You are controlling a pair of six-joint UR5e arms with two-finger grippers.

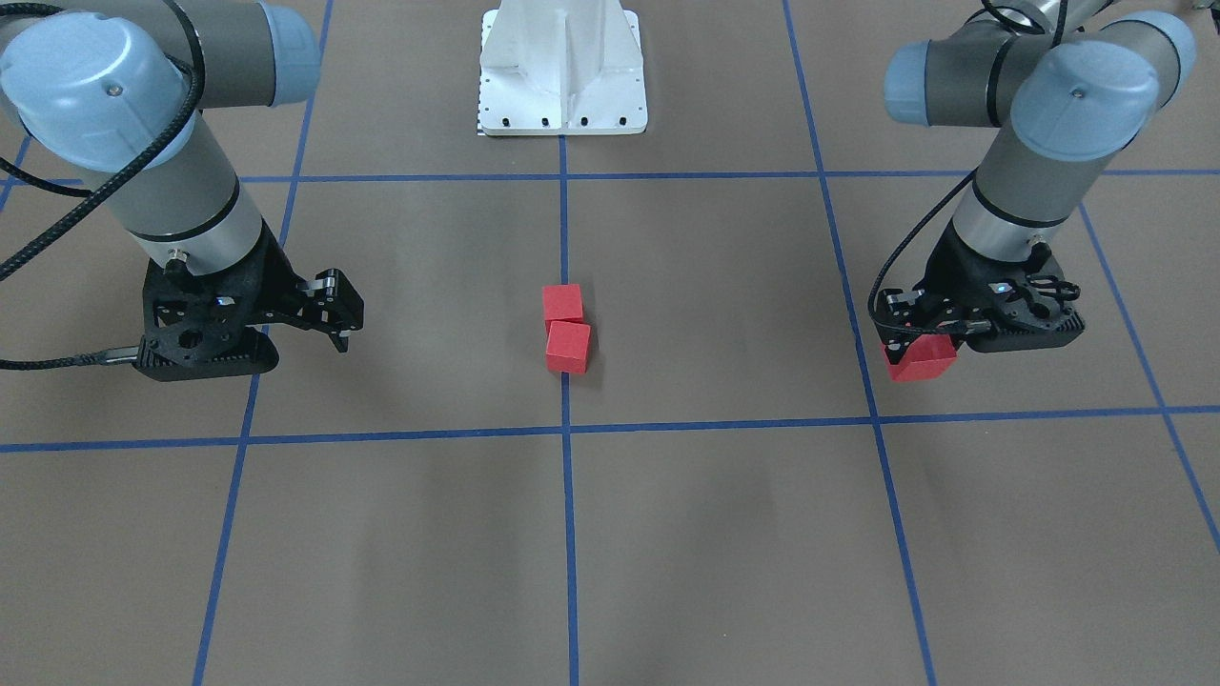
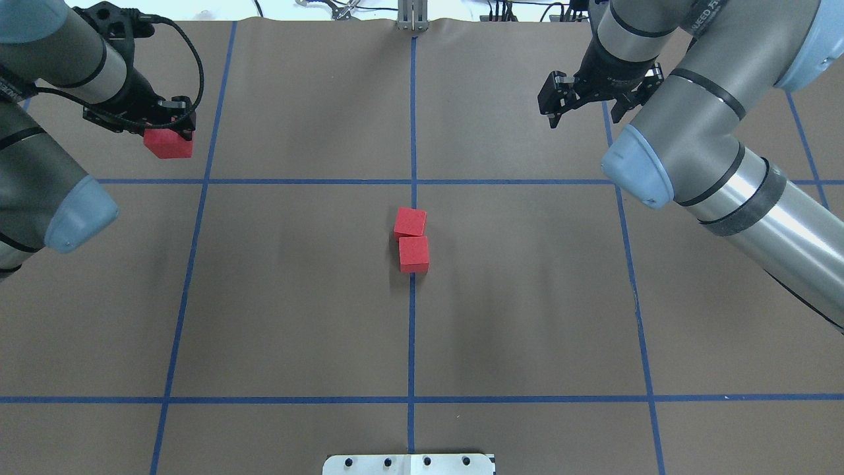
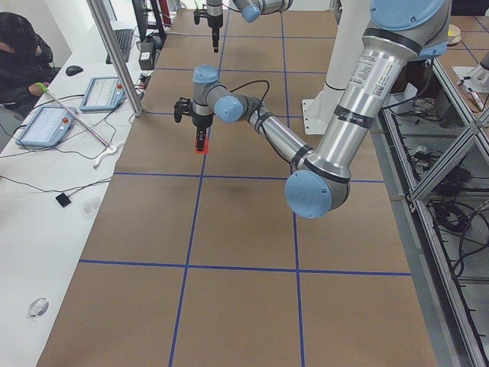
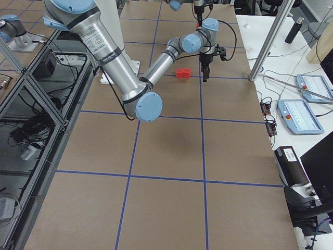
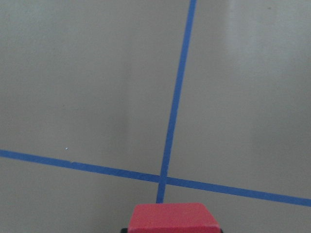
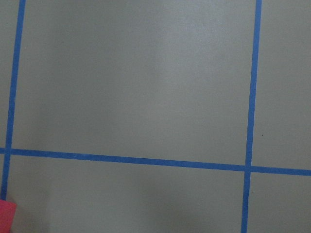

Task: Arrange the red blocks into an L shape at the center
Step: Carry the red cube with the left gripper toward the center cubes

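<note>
Two red blocks [image 2: 410, 222] [image 2: 414, 254] lie touching on the brown floor at the center, on the vertical blue tape line [image 2: 412, 330]; they also show in the front view [image 1: 562, 303] [image 1: 568, 346]. My left gripper [image 2: 170, 135] is shut on the third red block [image 2: 169, 144], held above the floor far out on my left, which is the right side of the front view [image 1: 920, 359]. That block fills the bottom edge of the left wrist view [image 5: 172, 218]. My right gripper [image 2: 583, 115] is open and empty, far out on my right.
The white metal base [image 1: 562, 71] stands at the robot's side of the table. Blue tape lines [image 1: 572, 426] split the brown floor into a grid. The right arm's long links [image 2: 725, 171] reach over the floor on my right. A red corner [image 6: 6, 213] shows in the right wrist view.
</note>
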